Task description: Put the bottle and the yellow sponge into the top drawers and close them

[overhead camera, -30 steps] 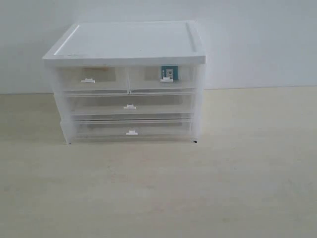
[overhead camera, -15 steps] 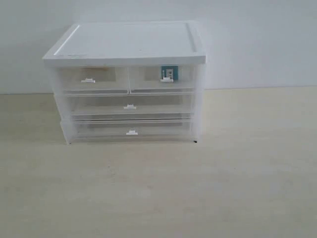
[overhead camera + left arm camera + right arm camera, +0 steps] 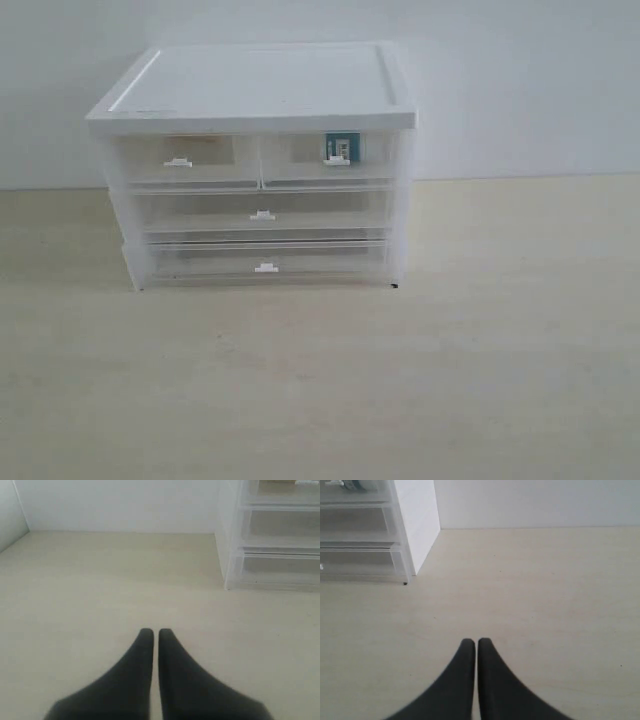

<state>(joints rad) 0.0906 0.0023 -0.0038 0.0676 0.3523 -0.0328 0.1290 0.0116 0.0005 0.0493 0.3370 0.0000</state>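
Translucent plastic lets you read the contents without opening anything. The chest [image 3: 250,85] stands on the desk [image 3: 420,380] with all four fronts flush, as far as the exterior view shows. Of the top drawers, the left top drawer [image 3: 180,162] holds the yellow sponge [image 3: 195,139], seen only as a faint orange strip behind the front, just under the white top. The right top drawer [image 3: 330,165] holds the bottle [image 3: 340,147], its teal label showing just behind the tab handle. The two full-width drawers [image 3: 262,215] below look empty, though the hazy plastic leaves that uncertain.

The left arm's fingers [image 3: 142,650] are pressed together with nothing between them, well above bare desk and apart from the chest's left flank. The right arm's fingers [image 3: 464,662] are likewise together and empty, off the chest's right side.

Judged from these views, the task is at or very near its end. One risk is that a top drawer sits slightly proud where the frontal view hides the gap, so check before you stop. If you press a front again, the light chest may slide back on the smooth desk rather than seat the drawer. A sweeping arm could also clip a corner and jolt the bottle over inside.
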